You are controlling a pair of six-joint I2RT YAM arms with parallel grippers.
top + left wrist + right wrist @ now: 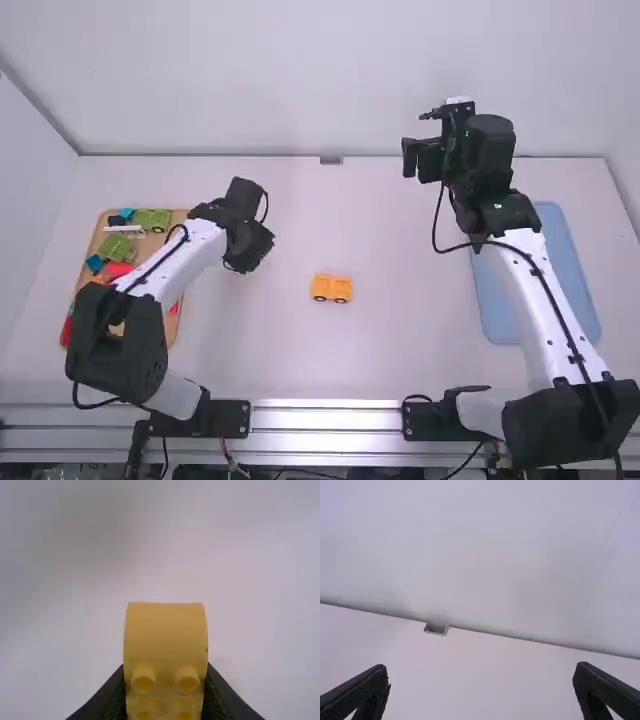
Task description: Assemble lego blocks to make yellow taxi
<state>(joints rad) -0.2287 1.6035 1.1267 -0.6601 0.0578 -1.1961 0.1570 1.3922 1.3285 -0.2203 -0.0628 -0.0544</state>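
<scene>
Okay, left gripper (249, 250) was closed on a yellow block (165, 635), 1 finger against each side; the left wrist view had the block right at the fingertips, smooth face plus 4 round hollow studs, 2 rows of 2. In the high view that gripper pointed down over the left half of the white table (400, 350), between the brown tray and the taxi base.

Taxi base (332, 289), orange-yellow, sat on the table near the middle, well apart from either gripper, with 2 round wheels along its near side.

Right gripper (413, 138) was wide, fingers spread far apart, up by the far edge of the table, right of the middle. Its wrist view had the table and back wall past the fingers, plus a small grey fitting (436, 628) at the table's far edge.

Brown tray (181, 215) was at the far left, partly behind the left arm, holding 2 green pieces (152, 218), blue pieces (95, 263), a white piece (125, 230) and red pieces (118, 270). Blue tray (573, 270) lay on the right, partly behind the right arm.
</scene>
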